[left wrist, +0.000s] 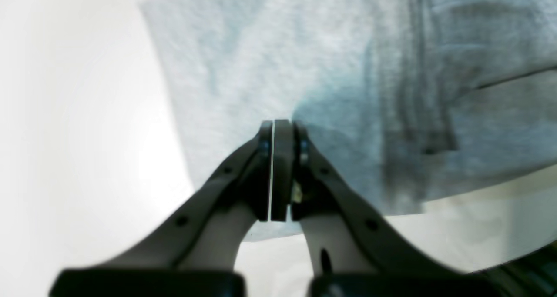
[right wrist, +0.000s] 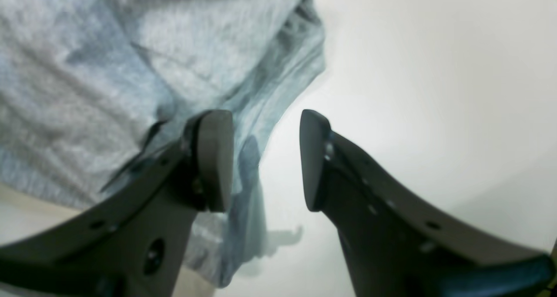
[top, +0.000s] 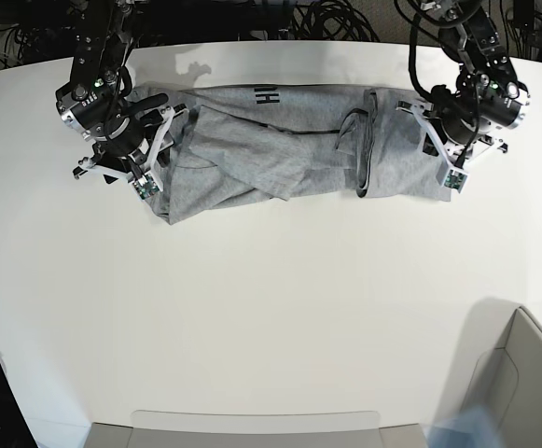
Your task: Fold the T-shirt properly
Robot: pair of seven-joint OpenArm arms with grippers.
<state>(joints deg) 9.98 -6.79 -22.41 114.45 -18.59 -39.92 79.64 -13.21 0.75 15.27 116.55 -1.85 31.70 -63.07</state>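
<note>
T-shirt (top: 280, 149) edge under closed left gripper (left wrist: 280, 127)

The left end effector (left wrist: 280, 131) reaches up from the bottom of the left wrist view, its two dark pads pressed flat together with only a thin bright line between them. Their tips sit over the grey T-shirt (left wrist: 270, 71), though whether any cloth is pinched cannot be told. The fabric spreads across the upper and right part of the frame, smooth on the left, with darker folds and a seam on the right. The white desk (left wrist: 78, 127) fills the left side and shows again at lower right.
</note>
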